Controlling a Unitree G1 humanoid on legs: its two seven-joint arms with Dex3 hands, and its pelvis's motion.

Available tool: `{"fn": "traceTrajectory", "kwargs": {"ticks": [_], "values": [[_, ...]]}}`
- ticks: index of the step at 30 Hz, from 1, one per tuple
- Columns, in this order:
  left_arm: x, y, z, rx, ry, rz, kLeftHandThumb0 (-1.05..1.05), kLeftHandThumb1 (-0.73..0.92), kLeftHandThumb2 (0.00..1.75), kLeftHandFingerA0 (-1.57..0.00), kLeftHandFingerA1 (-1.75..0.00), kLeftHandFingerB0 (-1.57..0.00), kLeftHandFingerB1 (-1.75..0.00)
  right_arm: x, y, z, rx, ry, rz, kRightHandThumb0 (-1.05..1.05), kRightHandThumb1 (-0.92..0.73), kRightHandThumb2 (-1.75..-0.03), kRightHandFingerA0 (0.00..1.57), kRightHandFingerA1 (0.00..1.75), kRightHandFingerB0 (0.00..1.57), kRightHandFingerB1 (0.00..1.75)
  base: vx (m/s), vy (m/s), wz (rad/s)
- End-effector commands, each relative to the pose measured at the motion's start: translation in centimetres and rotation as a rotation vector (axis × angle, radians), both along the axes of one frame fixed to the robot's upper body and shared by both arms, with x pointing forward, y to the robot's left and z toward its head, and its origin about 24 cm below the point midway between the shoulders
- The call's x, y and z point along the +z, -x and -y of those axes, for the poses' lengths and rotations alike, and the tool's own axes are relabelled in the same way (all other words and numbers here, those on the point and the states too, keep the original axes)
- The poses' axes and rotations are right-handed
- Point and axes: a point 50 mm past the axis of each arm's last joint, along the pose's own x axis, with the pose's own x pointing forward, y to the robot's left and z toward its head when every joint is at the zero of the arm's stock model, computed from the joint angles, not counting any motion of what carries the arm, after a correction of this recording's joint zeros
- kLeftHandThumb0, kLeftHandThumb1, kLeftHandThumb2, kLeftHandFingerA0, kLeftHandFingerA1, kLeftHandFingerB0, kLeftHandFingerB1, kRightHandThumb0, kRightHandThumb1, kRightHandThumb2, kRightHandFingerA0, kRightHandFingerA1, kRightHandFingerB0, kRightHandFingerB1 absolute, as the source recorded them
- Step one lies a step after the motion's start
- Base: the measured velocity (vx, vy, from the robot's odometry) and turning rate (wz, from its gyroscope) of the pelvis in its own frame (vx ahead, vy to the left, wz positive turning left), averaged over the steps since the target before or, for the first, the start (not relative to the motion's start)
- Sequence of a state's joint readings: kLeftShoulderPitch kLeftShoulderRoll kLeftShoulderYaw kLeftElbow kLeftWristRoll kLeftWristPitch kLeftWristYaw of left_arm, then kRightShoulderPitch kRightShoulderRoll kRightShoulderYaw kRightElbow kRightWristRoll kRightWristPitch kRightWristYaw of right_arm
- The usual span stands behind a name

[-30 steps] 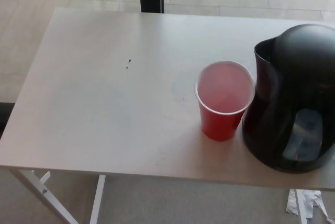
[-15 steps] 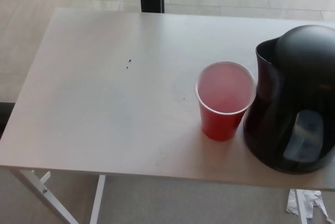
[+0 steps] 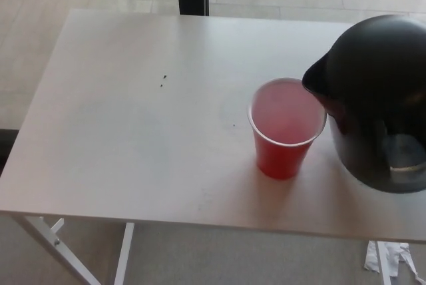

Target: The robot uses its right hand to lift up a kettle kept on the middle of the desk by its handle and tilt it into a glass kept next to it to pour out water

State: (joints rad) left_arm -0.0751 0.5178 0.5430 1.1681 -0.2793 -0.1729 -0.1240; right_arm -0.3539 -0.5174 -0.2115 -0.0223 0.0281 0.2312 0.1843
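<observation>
Kettle (image 3: 376, 102) raised off desk (image 3: 133, 125), tipped left, spout just over right rim of red cup (image 3: 286, 127). Neither hand in view, so finger state cannot be told. Handle, presumably held by right hand, lies off frame right; cup left of it

Black kettle (image 3: 376, 98) tilted beside red cup (image 3: 285, 128).
Its spout hangs over the cup's right rim; the cup stands upright, its inside pinkish.
</observation>
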Motion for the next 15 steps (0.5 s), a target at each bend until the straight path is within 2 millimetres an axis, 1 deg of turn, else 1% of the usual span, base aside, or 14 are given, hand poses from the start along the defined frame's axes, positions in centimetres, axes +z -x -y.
{"fn": "traceTrajectory", "kwargs": {"ticks": [1, 2, 3, 5, 6, 8, 9, 13, 14, 15], "values": [[1.0, -0.3, -0.7, -0.015, -0.033, 0.018, -0.73, 0.64, 0.6, -0.87, -0.56, -0.68, -0.5, 2.3, -0.3, -1.2, 0.055, 0.061, 0.044, -0.12, -0.45, -1.28, 0.92, 1.75, 0.82, 1.6, 0.0, 0.0, 0.0], [1.0, -0.3, -0.7, -0.019, -0.038, 0.021, -0.75, 0.64, 0.6, -0.87, -0.57, -0.68, -0.51, 2.6, -0.4, -1.5, 0.061, 0.102, 0.04, -0.13, -0.47, -1.24, 0.92, 1.75, 0.83, 1.57, 0.0, 0.0, 0.0], [1.1, -0.3, -0.7, -0.02, -0.037, 0.022, -0.76, 0.64, 0.6, -0.89, -0.58, -0.7, -0.52, 2.7, -0.4, -1.5, 0.068, 0.103, 0.041, -0.14, -0.49, -1.14, 1.21, 1.38, 1.04, 1.25, 0.0, 0.0, 0.0], [1.1, -0.3, -0.8, -0.017, -0.038, 0.016, -0.76, 0.64, 0.6, -0.88, -0.57, -0.7, -0.51, 2.9, -0.5, -1.8, 0.079, 0.108, 0.045, -0.13, -0.49, -1.16, 1.23, 1.4, 1.06, 1.26, 0.0, 0.0, 0.0], [1.2, -0.4, -0.8, -0.017, -0.039, 0.02, -0.76, 0.64, 0.6, -0.88, -0.58, -0.69, -0.52, 3.0, -0.5, -1.9, 0.08, 0.112, 0.043, -0.07, -0.39, -1.33, 0.93, 1.72, 0.87, 1.52, 0.0, 0.0, 0.0], [1.3, -0.5, -0.8, -0.024, -0.044, 0.023, -0.77, 0.64, 0.6, -0.88, -0.58, -0.68, -0.52, 3.3, -0.5, -2.2, 0.074, 0.154, 0.036, -0.1, -0.38, -1.35, 0.93, 1.72, 0.87, 1.53, 0.0, 0.0, 0.0], [1.4, -0.6, -0.9, -0.024, -0.047, 0.018, -0.77, 0.64, 0.6, -0.89, -0.57, -0.68, -0.51, 3.4, -0.5, -2.3, 0.079, 0.166, 0.035, -0.08, -0.4, -1.34, 0.91, 1.72, 0.85, 1.53, 0.0, 0.0, 0.0], [1.5, -0.8, -0.8, -0.033, -0.055, 0.014, -0.79, 0.63, 0.6, -0.89, -0.59, -0.7, -0.53, 3.9, -0.4, -2.6, 0.088, 0.174, 0.021, -0.1, -0.4, -1.35, 0.92, 1.72, 0.86, 1.52, 0.0, 0.0, 0.0], [1.5, -0.8, -0.9, -0.03, -0.045, 0.019, -0.79, 0.62, 0.6, -0.9, -0.59, -0.7, -0.53, 3.9, -0.4, -2.5, 0.092, 0.172, 0.014, -0.1, -0.42, -1.32, 0.91, 1.73, 0.85, 1.53, 0.0, 0.0, 0.0], [1.5, -0.8, -0.9, -0.028, -0.043, 0.02, -0.75, 0.49, 0.95, -0.87, -0.67, -0.63, -0.61, 3.9, -0.4, -2.5, 0.099, 0.176, 0.014, -0.1, -0.41, -1.33, 0.92, 1.73, 0.84, 1.54, 0.0, 0.0, 0.0]]}}
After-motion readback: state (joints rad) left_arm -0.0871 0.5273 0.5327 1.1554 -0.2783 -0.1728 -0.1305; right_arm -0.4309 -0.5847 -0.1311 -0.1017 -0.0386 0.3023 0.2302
